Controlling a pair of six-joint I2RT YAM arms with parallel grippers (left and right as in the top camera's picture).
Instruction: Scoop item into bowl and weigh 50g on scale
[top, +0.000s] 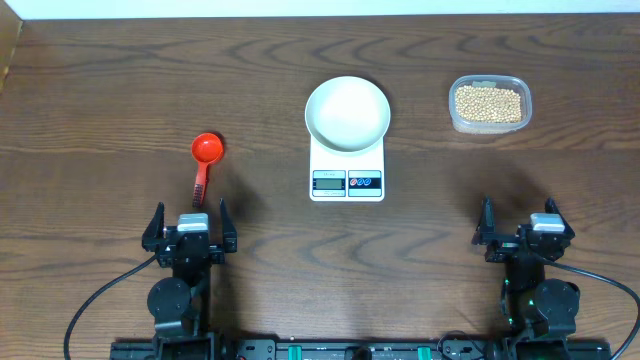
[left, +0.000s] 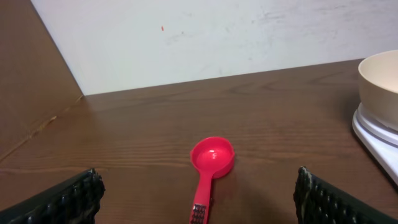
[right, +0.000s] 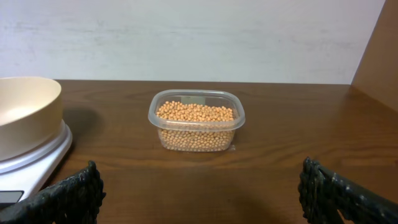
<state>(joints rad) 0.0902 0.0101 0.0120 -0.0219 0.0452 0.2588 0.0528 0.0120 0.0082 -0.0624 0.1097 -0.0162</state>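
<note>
Nothing was done yet: the bowl (top: 347, 113) sat empty on the scale (top: 347, 167), the beans (top: 487, 103) were all in the tub (top: 488, 129), and the scoop (top: 205, 155) lay untouched. The left end effector (top: 190, 214) and right end effector (top: 518, 210) stood apart, empty.

Bare table (top: 265, 160) lay between the scoop (top: 206, 150) and the scale (top: 347, 181). The bowl (top: 347, 112) covered the scale's platform, and the tub (top: 489, 103) stood well apart.

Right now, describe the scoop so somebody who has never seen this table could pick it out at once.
Find the white scale with the white bowl on it, in the middle of the table. To its left, just ahead of the left end effector, the scoop lies flat, cup pointing away from the robot. Bright red and long-handled, it is the only utensil there.
</note>
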